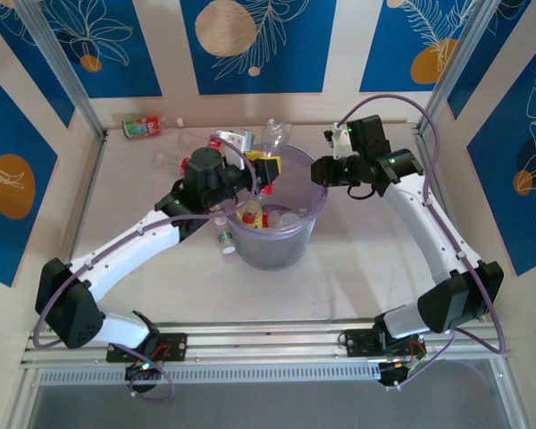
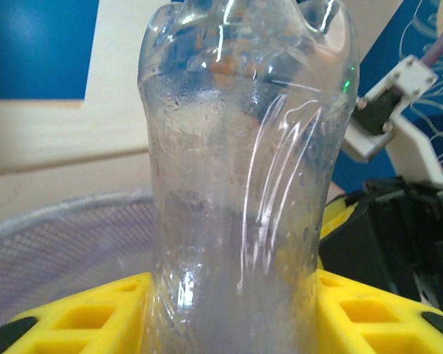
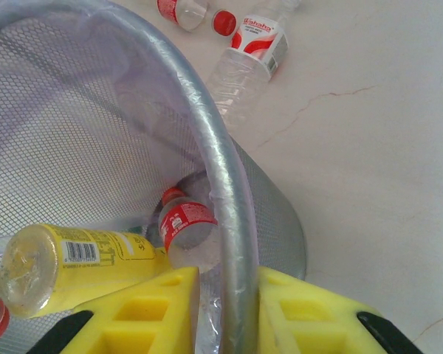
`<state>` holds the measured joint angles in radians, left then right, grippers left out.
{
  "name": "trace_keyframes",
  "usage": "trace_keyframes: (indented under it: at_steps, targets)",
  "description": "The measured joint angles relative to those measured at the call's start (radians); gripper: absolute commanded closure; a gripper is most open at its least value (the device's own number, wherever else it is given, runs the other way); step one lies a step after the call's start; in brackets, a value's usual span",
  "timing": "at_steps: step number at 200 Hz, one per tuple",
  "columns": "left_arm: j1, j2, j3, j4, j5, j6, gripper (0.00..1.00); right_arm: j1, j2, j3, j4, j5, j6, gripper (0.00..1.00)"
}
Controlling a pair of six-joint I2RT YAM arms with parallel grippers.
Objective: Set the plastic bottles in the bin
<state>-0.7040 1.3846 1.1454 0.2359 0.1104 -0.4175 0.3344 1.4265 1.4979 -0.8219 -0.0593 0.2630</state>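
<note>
Nearest to you, along the bottom of the top view, a metal rail carries both arm bases. Above it lies the pale surface, marked with thin dark veins in the right wrist view.

At frame centre stands the bin. A small green-labelled bottle sits just beside its lower-left wall. Inside the bin you can see a yellow bottle and a red-labelled bottle.

Your right fingers straddle the bin's rim at a narrow gap; I cannot tell whether they pinch it. Your left fingers are clamped on a clear bottle, held upside down above the bin's upper-left rim.

Further up the frame, a second red-labelled bottle lies on the surface near the bin. A red-and-green-labelled bottle rests at the upper left, against the back wall.

The walls are pale wood with blue leaf-patterned panels, and slanted metal posts stand at the corners.
</note>
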Motion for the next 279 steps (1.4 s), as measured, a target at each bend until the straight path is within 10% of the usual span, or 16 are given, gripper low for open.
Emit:
trace_keyframes:
  at_steps: [175, 229, 279]
  targets:
    - [0.042, 0.169, -0.099, 0.586, 0.009, 0.185, 0.64, -0.01, 0.0, 0.001, -0.002, 0.0, -0.011, 0.76]
    - [0.043, 0.168, -0.113, 0.615, 0.035, 0.196, 0.11, -0.016, 0.0, 0.002, -0.002, -0.008, -0.011, 0.76]
    - [0.043, 0.167, -0.106, 0.584, 0.047, 0.192, 0.05, -0.021, 0.002, 0.002, -0.001, -0.019, -0.012, 0.76]
